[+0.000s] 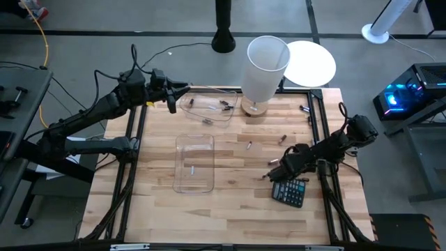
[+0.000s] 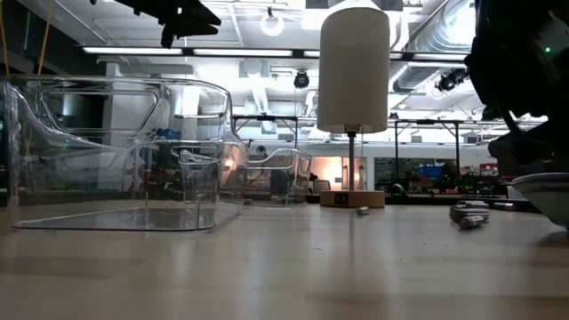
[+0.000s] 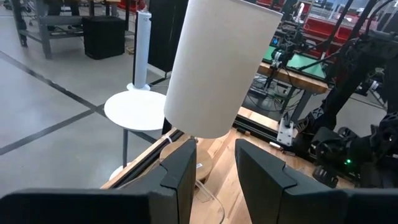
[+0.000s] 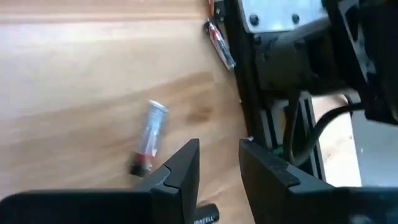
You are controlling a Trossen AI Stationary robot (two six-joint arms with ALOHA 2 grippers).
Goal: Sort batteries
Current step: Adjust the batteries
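Looking down: left gripper hangs at the table's far-left edge, right gripper low beside the calculator, batteries scattered over the table, some in two clear bins. Left wrist: fingers narrowly parted, empty, facing the lamp. Right wrist: fingers narrowly apart (nothing gripped) just above the wood, one battery beside them.
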